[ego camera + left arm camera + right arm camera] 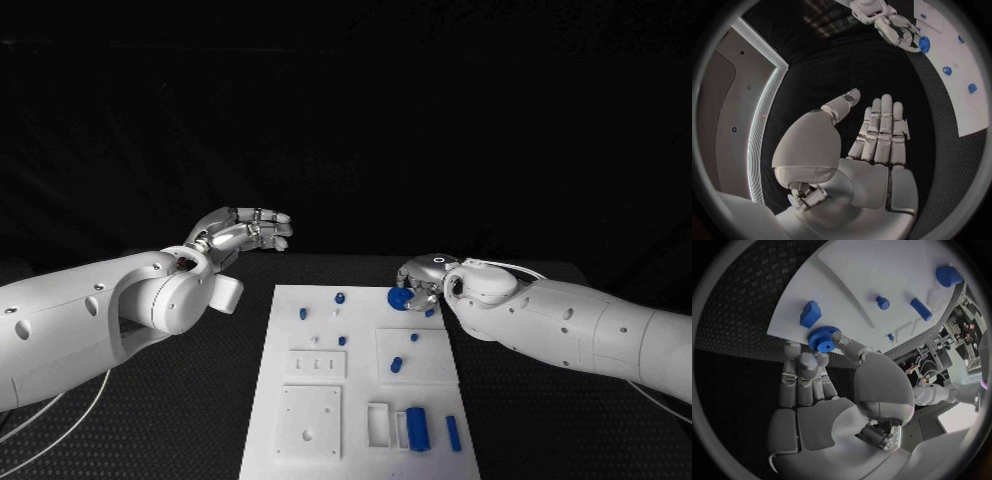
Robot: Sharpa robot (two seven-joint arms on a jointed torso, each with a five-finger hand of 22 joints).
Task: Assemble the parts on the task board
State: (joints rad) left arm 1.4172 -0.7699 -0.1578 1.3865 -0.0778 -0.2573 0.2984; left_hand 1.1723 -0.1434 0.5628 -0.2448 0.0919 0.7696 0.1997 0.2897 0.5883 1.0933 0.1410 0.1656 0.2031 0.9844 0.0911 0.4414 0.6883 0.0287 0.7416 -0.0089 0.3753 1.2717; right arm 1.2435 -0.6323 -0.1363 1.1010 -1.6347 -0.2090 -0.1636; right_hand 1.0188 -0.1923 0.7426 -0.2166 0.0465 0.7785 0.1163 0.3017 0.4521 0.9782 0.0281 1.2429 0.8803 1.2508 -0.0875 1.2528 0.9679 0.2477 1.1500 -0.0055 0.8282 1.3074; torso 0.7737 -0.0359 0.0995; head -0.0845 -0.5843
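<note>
The right hand (423, 279) sits at the far right corner of the task board (361, 400), its fingertips (795, 352) pinching a blue gear (822, 338) just over the board's far edge; in the right wrist view the gear hangs right at the board's rim, with a small blue block (810, 314) just beside it on the white surface. The left hand (245, 232) is raised off the black counter (548, 420), well apart from the board's left edge, fingers straight and close together, thumb apart, holding nothing. Along the board's far end stand several small blue pegs (339, 297), spaced apart with bare white between them. Near the board's close end a longer blue bar (417, 428) lies beside the white trays, and a thin blue strip (453, 432) lies just beside it, near the right edge. Dark counter runs open on both sides of the board
</note>
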